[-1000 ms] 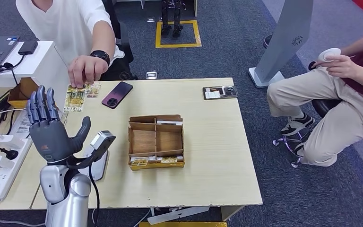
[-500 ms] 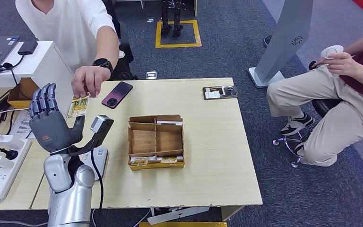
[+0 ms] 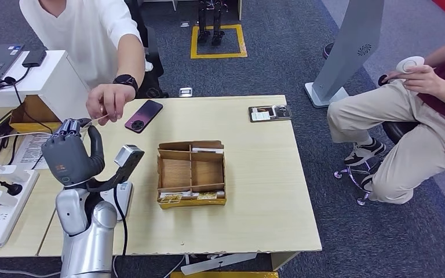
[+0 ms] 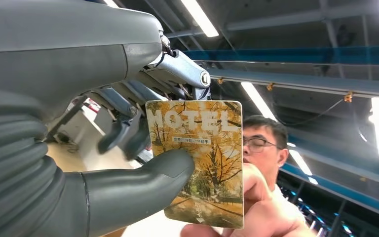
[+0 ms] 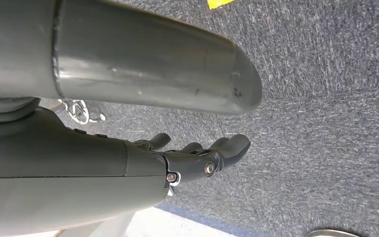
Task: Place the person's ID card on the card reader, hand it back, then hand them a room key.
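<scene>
Left robot hand (image 3: 72,152) raised above surface (image 3: 255,174) left of cardboard tray (image 3: 192,172), thumb and fingers pinching hotel card (image 4: 197,160); person's hand (image 3: 104,102) also holds it. Right robot hand (image 5: 197,160) hangs released over carpet.

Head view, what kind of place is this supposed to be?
Probably a mock hotel check-in desk set up in a lab or test hall: a card printed HOTEL in the left hand, a box of cards on the table, and taped floor markings on office carpet.
</scene>
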